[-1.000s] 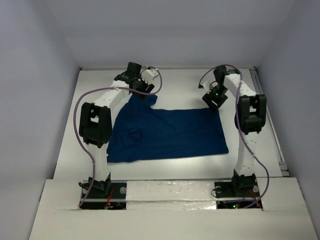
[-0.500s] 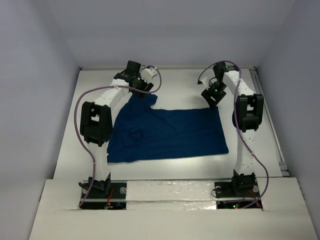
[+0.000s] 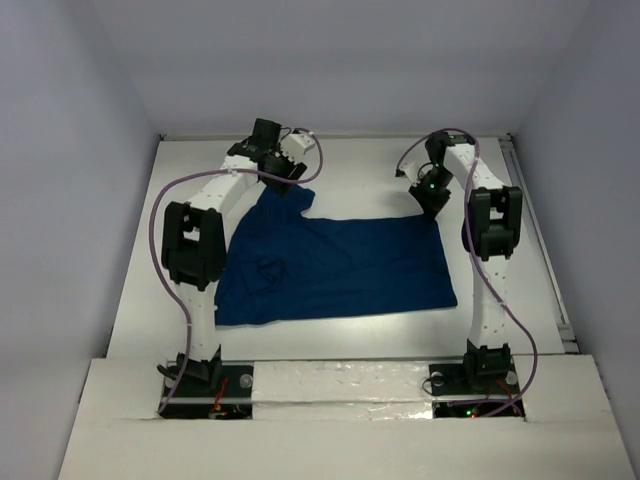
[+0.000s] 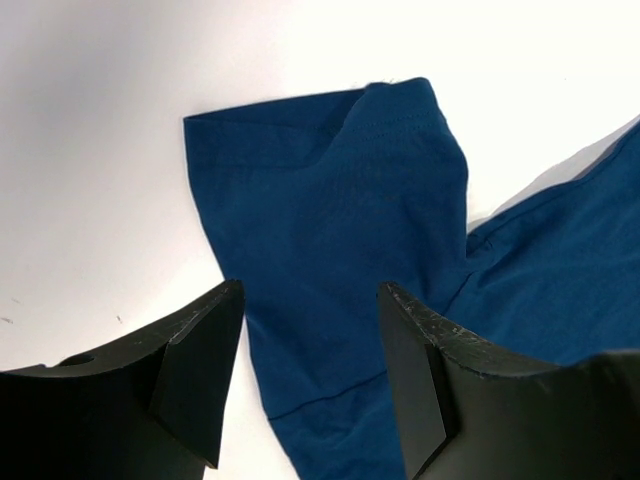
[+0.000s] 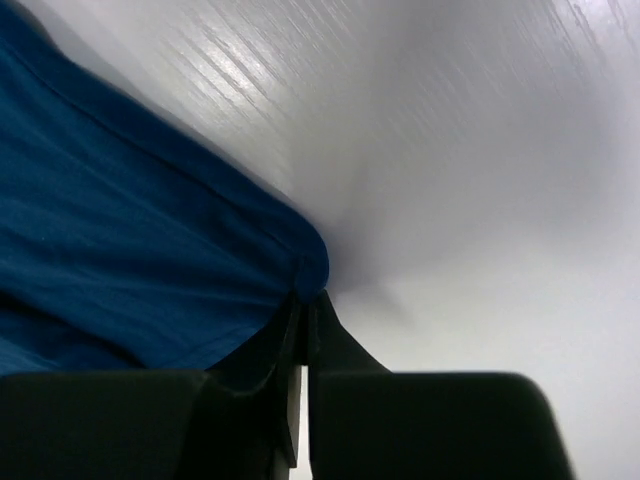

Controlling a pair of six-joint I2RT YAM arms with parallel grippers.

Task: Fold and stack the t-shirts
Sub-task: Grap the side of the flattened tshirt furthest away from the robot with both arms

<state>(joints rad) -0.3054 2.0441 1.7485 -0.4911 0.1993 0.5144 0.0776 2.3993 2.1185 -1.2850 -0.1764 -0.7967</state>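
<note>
Status: fold not started, as far as I can judge.

The t-shirt (image 3: pixel 335 265) lies spread on the tabletop (image 3: pixel 370 165), in the middle between my two arms, plain blue side up. No print shows. It is mostly flat. One sleeve (image 4: pixel 320 170) sticks out toward the far left corner of the tabletop, and there is a rumpled patch (image 3: pixel 268 272) in the near left part of the cloth. I see only this one shirt and no stack anywhere.

Right gripper (image 5: pixel 303 300): closed. In the wrist view my fingers meet with the far right corner of the shirt (image 5: pixel 305 265) pinched at their tips. The cloth bunches into the pinch, and bare tabletop runs off to the right of it. I take this as a real hold on the corner.

Left gripper (image 4: pixel 310 290): open, jaws well apart, over the sleeve at the far left. The sleeve shows flat between the jaws. I cannot tell whether the tips touch the cloth. Nothing is held on this side.

Done: shirt laid out, one far corner taken.
Left to do: take hold on the left side, carry the far edge over toward the near edge, and make the remaining folds. Stacking comes after that. No second shirt is in sight.

Watch: the near left rumple may carry into the first fold if it is not smoothed.
</note>
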